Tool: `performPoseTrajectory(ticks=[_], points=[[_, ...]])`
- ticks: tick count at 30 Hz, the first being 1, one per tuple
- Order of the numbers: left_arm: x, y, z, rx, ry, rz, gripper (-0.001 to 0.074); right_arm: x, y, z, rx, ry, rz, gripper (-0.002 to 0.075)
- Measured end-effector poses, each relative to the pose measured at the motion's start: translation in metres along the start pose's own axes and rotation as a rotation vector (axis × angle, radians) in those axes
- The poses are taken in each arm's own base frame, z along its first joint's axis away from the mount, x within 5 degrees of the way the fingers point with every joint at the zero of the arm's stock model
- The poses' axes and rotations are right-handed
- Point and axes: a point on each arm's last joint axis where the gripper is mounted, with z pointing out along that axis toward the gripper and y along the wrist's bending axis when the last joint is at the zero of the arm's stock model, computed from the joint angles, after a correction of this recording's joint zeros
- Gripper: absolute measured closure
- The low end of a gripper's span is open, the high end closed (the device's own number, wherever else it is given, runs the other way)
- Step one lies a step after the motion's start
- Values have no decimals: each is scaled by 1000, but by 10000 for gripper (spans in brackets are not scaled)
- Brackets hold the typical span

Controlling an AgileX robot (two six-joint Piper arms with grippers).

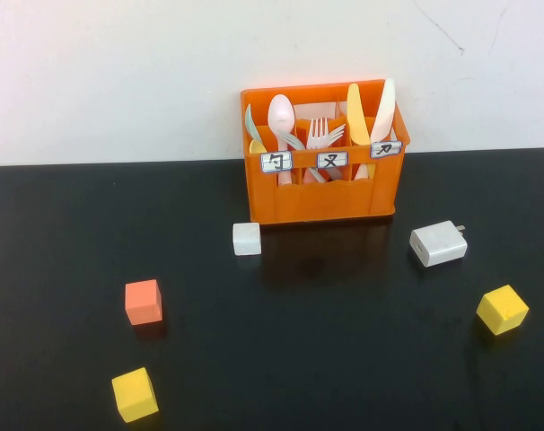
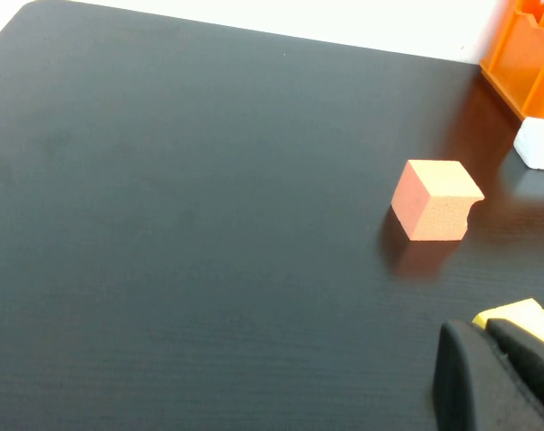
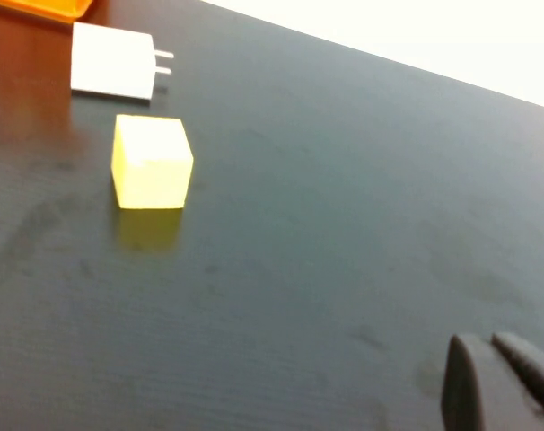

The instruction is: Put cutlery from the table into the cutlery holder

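Observation:
The orange cutlery holder (image 1: 321, 193) stands at the back of the black table, holding spoons (image 1: 281, 117), forks (image 1: 319, 135) and knives (image 1: 382, 109) in its three labelled compartments. No loose cutlery shows on the table. Neither arm shows in the high view. My left gripper (image 2: 483, 337) is shut and empty, low over the table near a yellow cube (image 2: 523, 319). My right gripper (image 3: 487, 346) is shut and empty, over bare table at the near right. A corner of the holder shows in the left wrist view (image 2: 523, 63).
An orange cube (image 1: 144, 302) and a yellow cube (image 1: 134, 394) lie front left. A white cube (image 1: 246, 239) sits before the holder. A white charger (image 1: 438, 243) and another yellow cube (image 1: 502, 309) lie on the right.

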Motion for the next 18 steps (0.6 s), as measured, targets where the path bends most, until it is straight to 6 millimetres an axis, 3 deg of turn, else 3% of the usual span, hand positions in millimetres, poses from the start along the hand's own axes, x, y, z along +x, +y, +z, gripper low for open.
performPoseTrajectory(ticks=[6, 13, 18], points=[[0, 0, 0, 0, 0, 0, 736, 0, 1, 0, -11, -4, 45, 728], [0, 0, 0, 0, 0, 0, 736, 0, -1, 0, 12, 3, 247, 728], [0, 0, 0, 0, 0, 0, 736, 1, -2, 0, 27, 5, 259, 728]])
